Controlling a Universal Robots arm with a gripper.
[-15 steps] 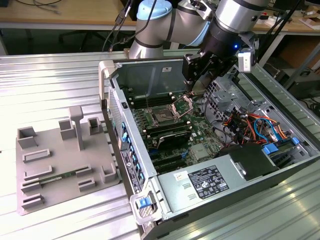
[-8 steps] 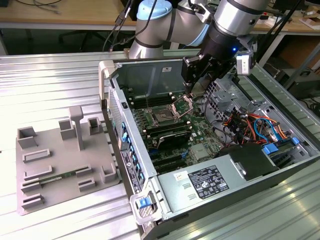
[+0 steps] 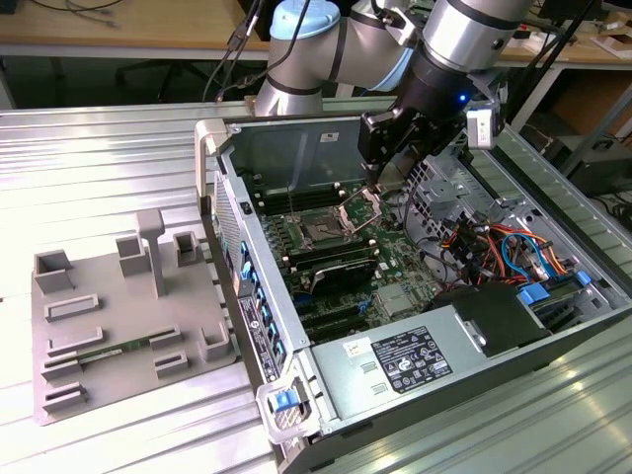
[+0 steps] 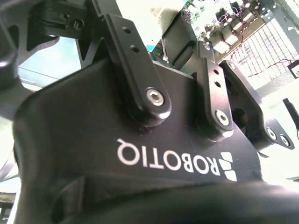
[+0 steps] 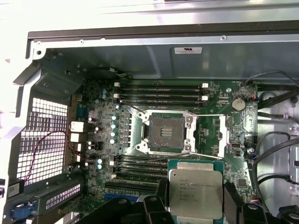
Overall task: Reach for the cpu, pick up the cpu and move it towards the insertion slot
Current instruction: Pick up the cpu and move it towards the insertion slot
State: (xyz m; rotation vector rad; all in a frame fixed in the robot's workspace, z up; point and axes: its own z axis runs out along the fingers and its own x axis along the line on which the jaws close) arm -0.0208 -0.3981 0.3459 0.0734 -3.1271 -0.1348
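Presently: carry step, judged late in its course, with pick-up already done. Black two-fingered claw (image 5: 196,198) closed on the small flat square cpu with silvery-white metal top and thin pale rim (image 5: 195,192); chip held level between the dark fingers (image 5: 161,198), one on each side, as seen in the first wrist view. Square dark insertion slot framed by a shiny hinged metal bracket (image 5: 166,132) lying just ahead of the claw and below it, bracket swung open, thin wire lever (image 5: 205,157) crossing between chip and socket. Same claw (image 3: 375,183) seen in the exterior view inside the open grey metal computer case (image 3: 296,148), hovering near the slot (image 3: 323,233) and not touching it.

Remaining approach judged to call for squaring the chip's edges with the socket frame, clearing the raised lever, and keeping the chip flat.

Count: one cpu; one insertion slot; one claw, two fingers; four long narrow black memory slots (image 5: 161,95) beyond the socket from the claw, more on the near side, partly hidden behind the chip and not countable; one grey plastic tray with rectangular recesses (image 3: 118,326), well apart from the claw, outside the case.
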